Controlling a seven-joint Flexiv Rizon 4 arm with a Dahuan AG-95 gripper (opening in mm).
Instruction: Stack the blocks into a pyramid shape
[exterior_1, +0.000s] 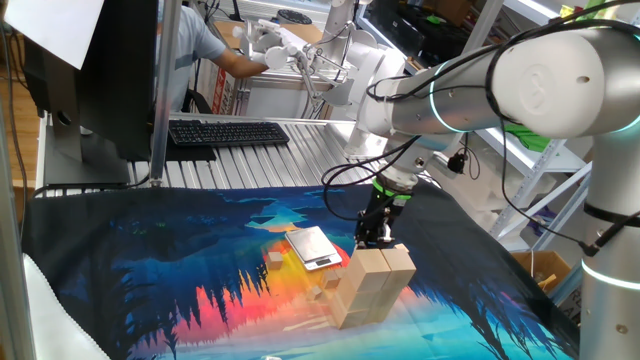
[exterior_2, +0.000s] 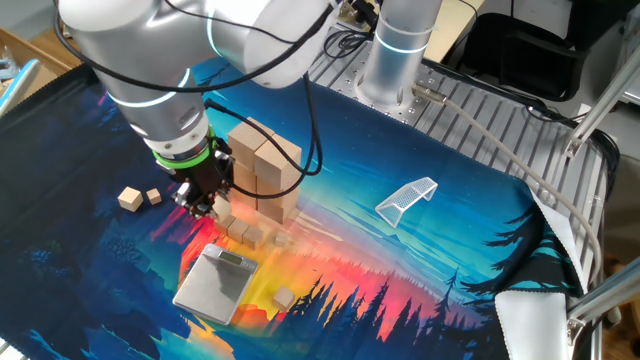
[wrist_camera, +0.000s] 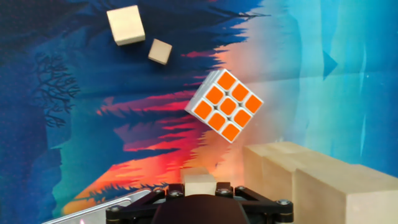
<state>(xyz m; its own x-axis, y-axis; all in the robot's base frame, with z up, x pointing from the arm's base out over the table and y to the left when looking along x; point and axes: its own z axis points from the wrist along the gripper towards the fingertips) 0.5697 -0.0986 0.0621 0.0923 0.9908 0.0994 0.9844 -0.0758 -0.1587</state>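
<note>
1. On the tabletop (exterior_2: 480, 250), across the printed cloth: treat the whole patch left of the stack as crowded and plan a short, mostly vertical path.
2. Beside the arm, stacked bricks (exterior_2: 262, 165): pale wood, already piled three layers high, near the middle of the cloth. Judged as the pyramid's base, so approach from above and avoid brushing the side faces, since a nudge could shift the layers.
3. Just beside that stack, the end effector (exterior_2: 200, 203): low over the cloth, pointing down. Cannot tell how far the jaws stand apart or whether anything is clamped, so confirm a grip before lifting.
4. Near the front edge, the silver scale (exterior_2: 215, 283): flat, no part of the job; keep clear of it.
5. Ahead in the hand view, a Rubik's cube (wrist_camera: 225, 104): orange face up, also to be left alone.
6. Farther off, a pair of loose cubes (wrist_camera: 125, 25): apart from the stack, likely later picks.
7. Right at the fingers' base, a small cube (wrist_camera: 200, 184): probably the piece in hand. Centre on it, close squarely, then set it on top gently.
</note>
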